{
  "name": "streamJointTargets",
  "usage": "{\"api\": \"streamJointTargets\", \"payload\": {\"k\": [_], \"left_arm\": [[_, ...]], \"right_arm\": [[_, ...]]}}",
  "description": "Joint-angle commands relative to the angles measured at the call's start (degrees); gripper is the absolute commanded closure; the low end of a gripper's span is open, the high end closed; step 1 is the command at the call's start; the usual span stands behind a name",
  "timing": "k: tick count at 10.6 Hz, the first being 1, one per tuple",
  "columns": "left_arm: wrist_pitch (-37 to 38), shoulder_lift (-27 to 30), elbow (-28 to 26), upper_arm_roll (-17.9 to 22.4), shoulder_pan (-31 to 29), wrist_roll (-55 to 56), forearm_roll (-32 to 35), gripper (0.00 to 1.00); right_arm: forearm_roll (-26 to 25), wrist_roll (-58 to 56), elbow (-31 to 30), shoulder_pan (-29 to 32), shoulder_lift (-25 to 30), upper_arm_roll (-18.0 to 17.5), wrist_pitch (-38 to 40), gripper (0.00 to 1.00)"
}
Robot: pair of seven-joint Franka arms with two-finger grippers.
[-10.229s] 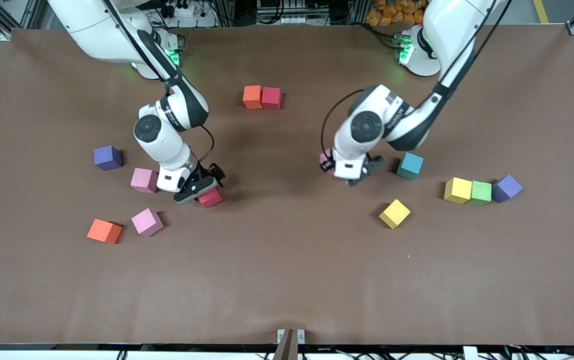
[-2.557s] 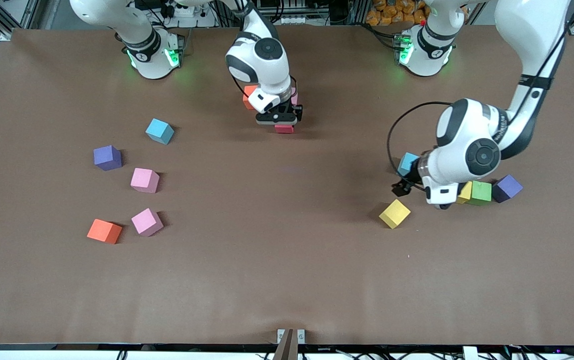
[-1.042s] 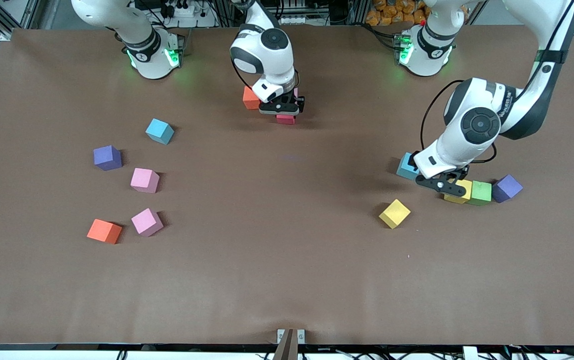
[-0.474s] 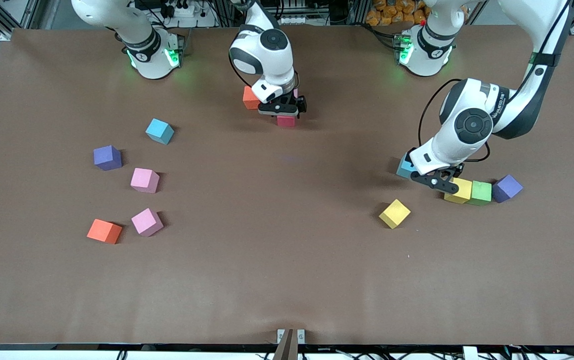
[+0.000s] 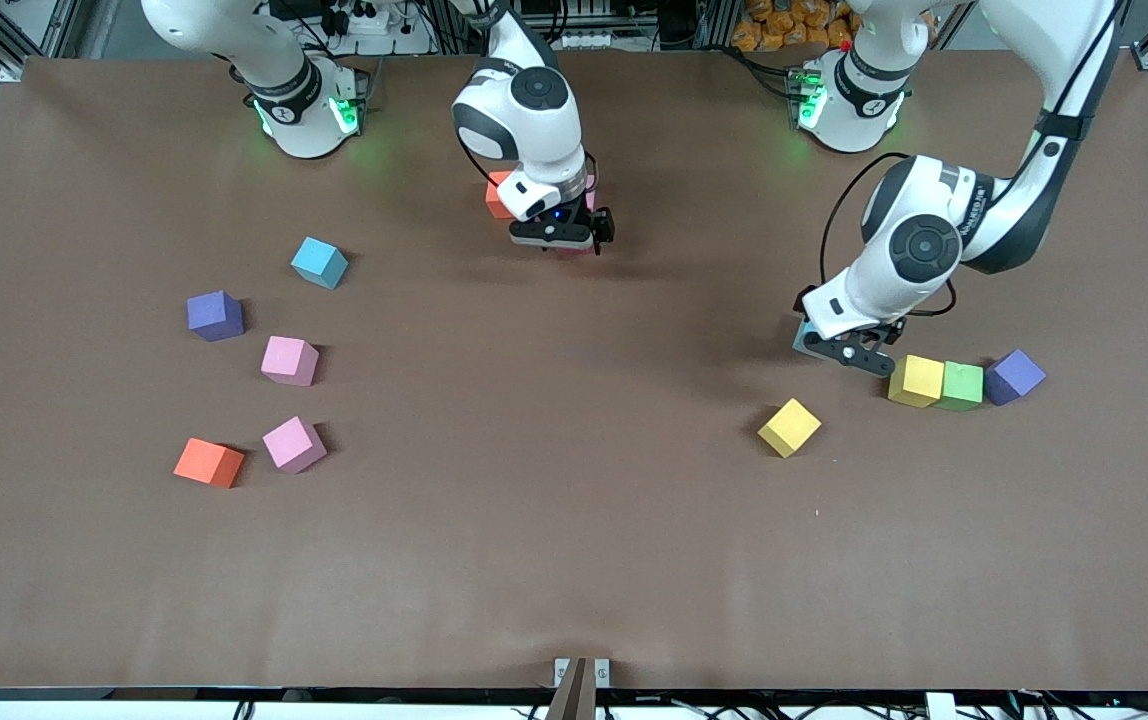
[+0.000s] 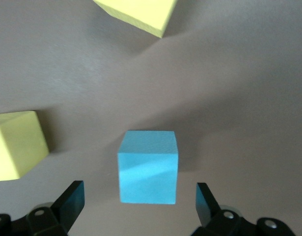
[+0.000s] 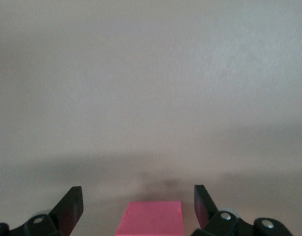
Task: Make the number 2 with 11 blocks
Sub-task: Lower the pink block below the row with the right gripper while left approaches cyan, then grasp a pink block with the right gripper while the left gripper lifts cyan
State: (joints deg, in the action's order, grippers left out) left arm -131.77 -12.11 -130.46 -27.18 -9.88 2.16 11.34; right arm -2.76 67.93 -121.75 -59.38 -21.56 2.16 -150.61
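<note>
My left claw (image 6: 137,206) spread over light blue cube (image 6: 148,166); right claw (image 7: 137,206) spread above red cube (image 7: 151,217). Cubes look light, rigid, matte; pinch flat side faces.

No readable text or labels appear anywhere.

The right gripper (image 5: 561,236) hides most of the red block (image 7: 150,218) from the front.
</note>
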Motion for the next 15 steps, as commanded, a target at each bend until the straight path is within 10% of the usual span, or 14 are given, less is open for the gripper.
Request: {"api": "streamJointTargets", "payload": {"k": [1, 15], "left_arm": [[-2.3, -0.8, -1.6, 0.0, -0.1, 0.1, -1.0, 0.0], [-5.9, -7.2, -1.6, 1.0, -0.8, 1.7, 2.9, 0.0]], "right_arm": [[-1.3, -7.7, 0.3, 4.5, 3.4, -0.3, 3.2, 0.0], [3.2, -79.3, 4.2, 37.4, 4.3, -0.8, 10.1, 0.0]]}}
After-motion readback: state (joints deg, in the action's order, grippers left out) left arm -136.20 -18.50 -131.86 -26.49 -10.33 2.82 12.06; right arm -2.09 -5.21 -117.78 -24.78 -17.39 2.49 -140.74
